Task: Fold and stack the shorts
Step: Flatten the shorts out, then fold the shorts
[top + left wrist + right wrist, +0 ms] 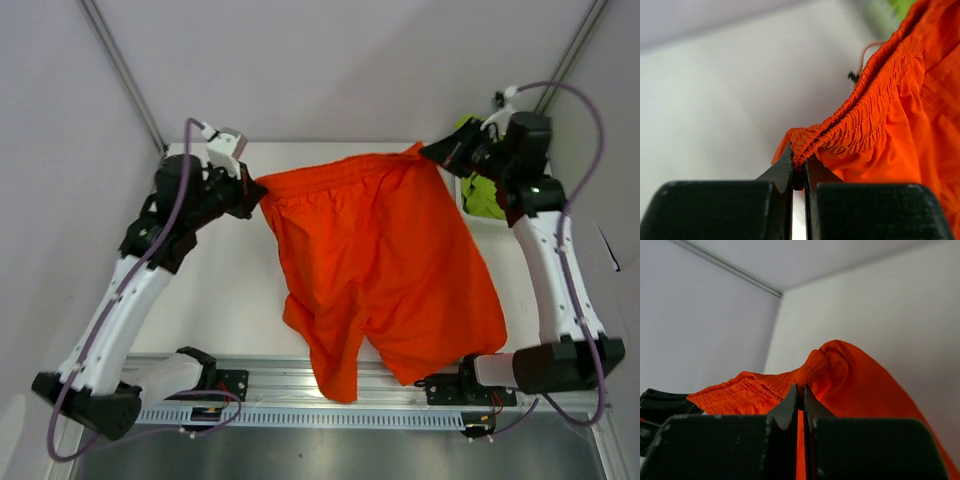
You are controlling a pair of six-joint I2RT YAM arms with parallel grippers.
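Orange-red shorts (385,270): stretched by the waistband (860,110) between both grippers, with the legs trailing over the table (220,290) toward the arm bases.
Left gripper (255,195): jaws nipped tight on one gathered waistband corner.
Right gripper (430,152): jaws pinched closed on the opposite corner.
Reason for hold: probably to spread the garment flat and square before a first fold.
Lime green shorts (483,195): bunched just beyond the right gripper, not held.
Progress: early; nothing appears folded or stacked.

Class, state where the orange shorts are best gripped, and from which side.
The gathered waistband, at its two end corners: left gripper from the left, right gripper from the right. The bunched elastic fills shut jaws, and the orange shorts spread between them.
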